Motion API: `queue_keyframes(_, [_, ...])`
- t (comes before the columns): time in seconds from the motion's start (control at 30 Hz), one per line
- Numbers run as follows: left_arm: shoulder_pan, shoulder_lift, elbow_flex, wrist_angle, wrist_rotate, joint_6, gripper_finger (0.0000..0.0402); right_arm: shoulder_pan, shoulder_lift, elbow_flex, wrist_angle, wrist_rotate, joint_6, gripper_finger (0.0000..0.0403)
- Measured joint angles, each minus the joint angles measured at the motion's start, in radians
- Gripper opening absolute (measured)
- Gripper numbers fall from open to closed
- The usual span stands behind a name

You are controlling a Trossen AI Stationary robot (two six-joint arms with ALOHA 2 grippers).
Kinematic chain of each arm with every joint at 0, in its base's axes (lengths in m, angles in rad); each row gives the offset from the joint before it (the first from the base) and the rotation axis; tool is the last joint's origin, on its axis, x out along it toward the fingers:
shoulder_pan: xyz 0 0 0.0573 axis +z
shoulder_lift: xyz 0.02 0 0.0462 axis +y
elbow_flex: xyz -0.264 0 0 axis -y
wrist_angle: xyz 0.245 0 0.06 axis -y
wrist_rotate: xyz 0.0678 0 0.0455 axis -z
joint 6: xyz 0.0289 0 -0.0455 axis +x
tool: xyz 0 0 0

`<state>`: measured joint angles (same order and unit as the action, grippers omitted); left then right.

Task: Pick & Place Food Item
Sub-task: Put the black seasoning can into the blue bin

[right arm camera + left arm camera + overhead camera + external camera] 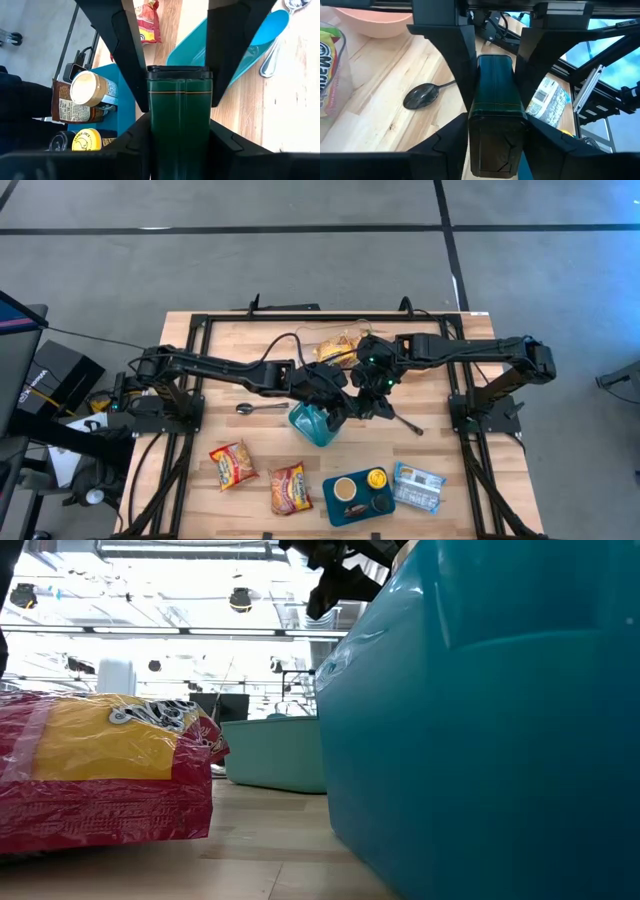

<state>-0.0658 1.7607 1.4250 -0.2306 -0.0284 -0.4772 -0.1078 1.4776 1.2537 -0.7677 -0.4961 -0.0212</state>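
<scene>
A dark green tin (495, 95) with thin gold lines and a black lid (179, 73) hangs in mid-air over the table's middle. My left gripper (338, 394) and my right gripper (372, 384) meet there from opposite sides, and both are shut on the tin. In the high view the dark fingers hide the tin. Just below and nearer stands a teal container (317, 424), which also shows in the right wrist view (200, 45). A metal spoon (262, 408) lies on the wood to its left. My left gripper pinches the tin's two opposite long sides (476, 100) between its two fingers (455, 65). The fingers slant down from the table's left and lie along the tin, which is clear of the table. My right gripper pinches the tin's long sides (150, 100) just behind the black lid, one finger (125, 55) on each side. It slants down from the table's right, along the tin, and the tin is lifted clear above the teal container.
Two red-and-yellow snack bags (232, 464) (290, 488) lie near the front. A teal tray (330, 485) holds small tubs, with a blue-white packet (418, 487) beside it. A yellow bag (338, 348) lies behind the grippers. A pink bowl (375, 20) shows in the left wrist view.
</scene>
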Motion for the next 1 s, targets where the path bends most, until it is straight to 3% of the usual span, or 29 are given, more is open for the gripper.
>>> queue_keyframes(0.3, [0.024,-0.013,0.0,-0.01,0.075,-0.001,0.0209,-0.02,-0.011,0.0,-0.065,0.0,-0.009,0.0114])
queue_keyframes(0.57, [0.029,-0.058,-0.001,-0.077,0.076,-0.01,0.0212,-0.081,-0.085,0.0,-0.129,0.007,-0.036,0.0107])
queue_keyframes(0.8, [0.028,-0.12,-0.001,-0.156,-0.076,0.002,0.0196,-0.128,-0.18,0.001,-0.136,0.022,-0.041,0.0109])
queue_keyframes(1.0, [0.02,-0.188,-0.078,-0.077,-0.183,0.002,0.0181,-0.18,-0.254,-0.003,-0.119,0.033,-0.034,0.0109])
